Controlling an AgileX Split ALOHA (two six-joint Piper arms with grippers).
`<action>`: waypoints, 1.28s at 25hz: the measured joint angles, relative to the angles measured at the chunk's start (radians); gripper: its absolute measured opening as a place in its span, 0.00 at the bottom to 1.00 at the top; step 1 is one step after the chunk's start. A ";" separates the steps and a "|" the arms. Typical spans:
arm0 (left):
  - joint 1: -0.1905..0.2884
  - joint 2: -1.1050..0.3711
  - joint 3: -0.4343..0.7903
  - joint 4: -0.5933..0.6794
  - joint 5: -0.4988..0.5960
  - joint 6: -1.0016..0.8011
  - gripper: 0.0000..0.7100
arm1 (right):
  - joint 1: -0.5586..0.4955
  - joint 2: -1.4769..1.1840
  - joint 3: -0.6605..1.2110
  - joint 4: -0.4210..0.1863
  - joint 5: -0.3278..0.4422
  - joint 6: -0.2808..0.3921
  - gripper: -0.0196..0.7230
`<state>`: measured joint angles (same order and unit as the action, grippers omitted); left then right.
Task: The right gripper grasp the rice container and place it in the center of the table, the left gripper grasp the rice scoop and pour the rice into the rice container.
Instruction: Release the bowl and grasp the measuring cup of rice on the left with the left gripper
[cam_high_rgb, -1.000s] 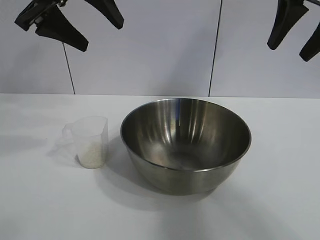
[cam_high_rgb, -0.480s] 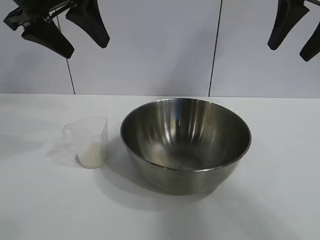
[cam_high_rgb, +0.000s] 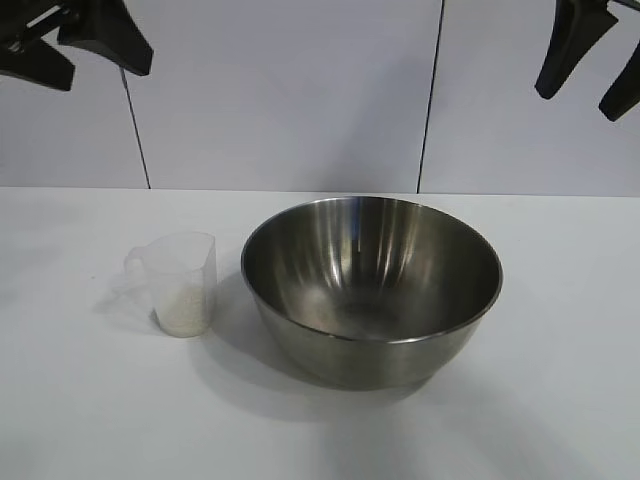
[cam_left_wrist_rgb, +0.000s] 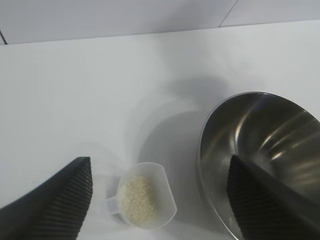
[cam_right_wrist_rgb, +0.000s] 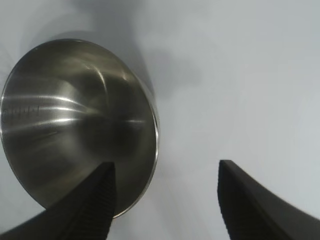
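**2 grippers open, nothing held**

2 items on the table (cam_high_rgb: 560, 420). Rice container (cam_high_rgb: 371, 285) near centre: stiff, slick steel, likely heaviest; take by rim. Just left, apart: rice scoop (cam_high_rgb: 181, 282), upright, rice (cam_high_rgb: 185, 310) low inside; light, tippable; take by handle. Far: left gripper (cam_high_rgb: 70, 45) and right gripper (cam_high_rgb: 590, 65) aloft, jaws spread, empty.

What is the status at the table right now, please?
Left claw and right claw open, empty, high above table. Small clear plastic scoop holding white rice stands beside big shiny steel bowl, bowl empty. Nothing blocking.
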<state>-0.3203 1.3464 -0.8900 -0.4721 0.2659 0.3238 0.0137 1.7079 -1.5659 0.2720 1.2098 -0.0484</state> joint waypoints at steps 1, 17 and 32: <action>0.000 -0.028 0.054 -0.003 -0.048 0.000 0.77 | 0.000 0.000 0.000 0.000 -0.002 0.000 0.58; -0.098 -0.160 0.470 0.050 -0.551 -0.015 0.77 | 0.000 0.000 0.000 0.000 -0.025 -0.004 0.58; -0.098 -0.161 0.714 0.217 -0.922 -0.124 0.77 | 0.000 0.000 0.001 0.000 -0.036 -0.005 0.58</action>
<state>-0.4181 1.1850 -0.1759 -0.2554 -0.6559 0.1994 0.0137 1.7079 -1.5648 0.2720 1.1739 -0.0531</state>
